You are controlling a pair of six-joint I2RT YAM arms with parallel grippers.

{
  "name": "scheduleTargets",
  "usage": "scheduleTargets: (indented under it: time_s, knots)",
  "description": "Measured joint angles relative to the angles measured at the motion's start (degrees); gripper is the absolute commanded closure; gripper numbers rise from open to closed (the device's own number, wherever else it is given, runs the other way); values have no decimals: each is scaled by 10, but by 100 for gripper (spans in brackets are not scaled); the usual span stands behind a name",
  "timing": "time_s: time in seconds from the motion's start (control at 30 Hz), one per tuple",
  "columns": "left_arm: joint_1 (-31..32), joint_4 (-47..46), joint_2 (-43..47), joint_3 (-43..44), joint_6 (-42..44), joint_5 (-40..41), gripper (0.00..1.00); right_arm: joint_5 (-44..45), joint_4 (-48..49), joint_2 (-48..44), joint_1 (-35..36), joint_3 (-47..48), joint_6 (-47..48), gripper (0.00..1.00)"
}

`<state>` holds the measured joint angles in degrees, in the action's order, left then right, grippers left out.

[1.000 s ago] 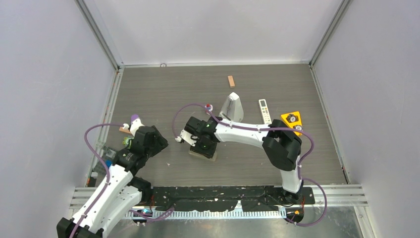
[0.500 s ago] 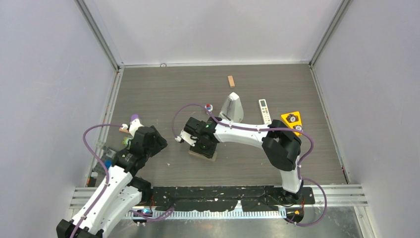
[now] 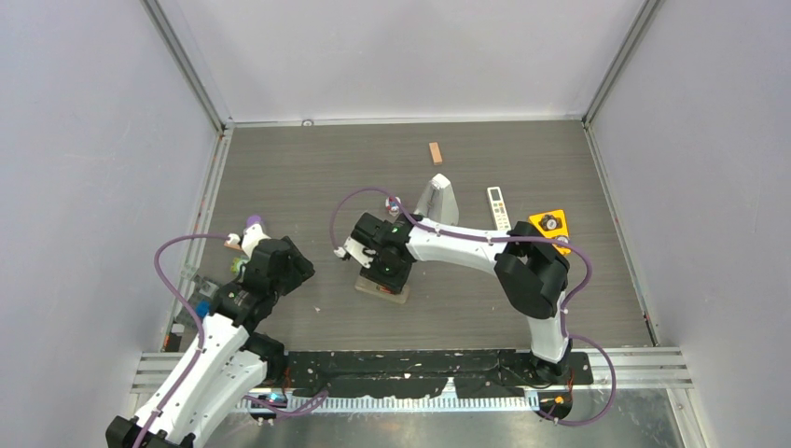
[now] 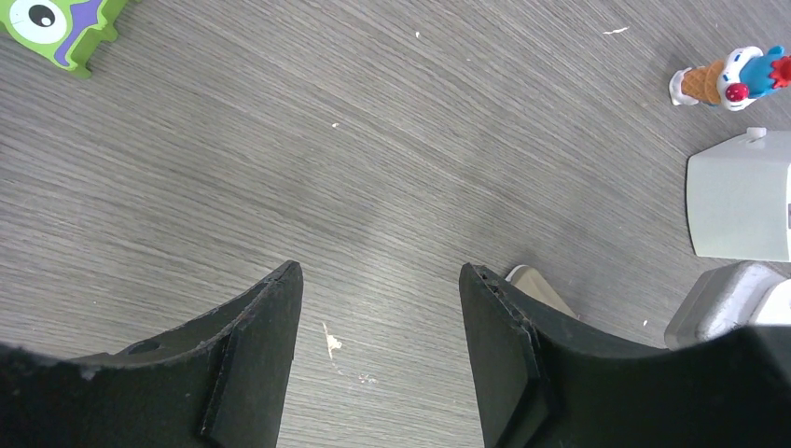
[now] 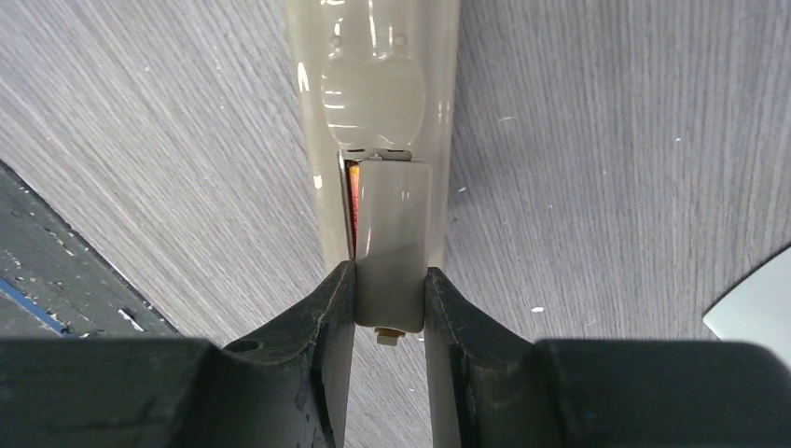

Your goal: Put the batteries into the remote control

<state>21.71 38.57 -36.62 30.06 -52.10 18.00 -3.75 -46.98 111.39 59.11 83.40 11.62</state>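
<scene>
The left gripper (image 4: 381, 271) hangs with its jaws spread wide over the grey table (image 4: 280, 140). Far up-left of it lies a green toy (image 4: 61, 23). Up-right of it, an ice-cream figure (image 4: 728, 77) lies just above a grey box (image 4: 742, 194).

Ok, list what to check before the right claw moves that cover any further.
1. Right claw gripping the cover: ok, a finger presses on each side of it.
2. Cover seated flush in the remote control: not ok, a gap is open along its left edge.
3. Battery in the compartment: ok, an orange sliver shows through the gap; how many are in, cannot tell.
4. Cover's end tab engaged: cannot tell, it is hidden between the fingers.
5. Left claw out of the way: ok, it is open, holds nothing and hangs over bare table.
</scene>
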Motion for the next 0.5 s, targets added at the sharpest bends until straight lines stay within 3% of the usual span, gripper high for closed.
scheduleTargets:
  time_s: [0.5]
  knots:
    - [-1,0,-3,0,0,0,36,-38,11,0,0,-8,3,84]
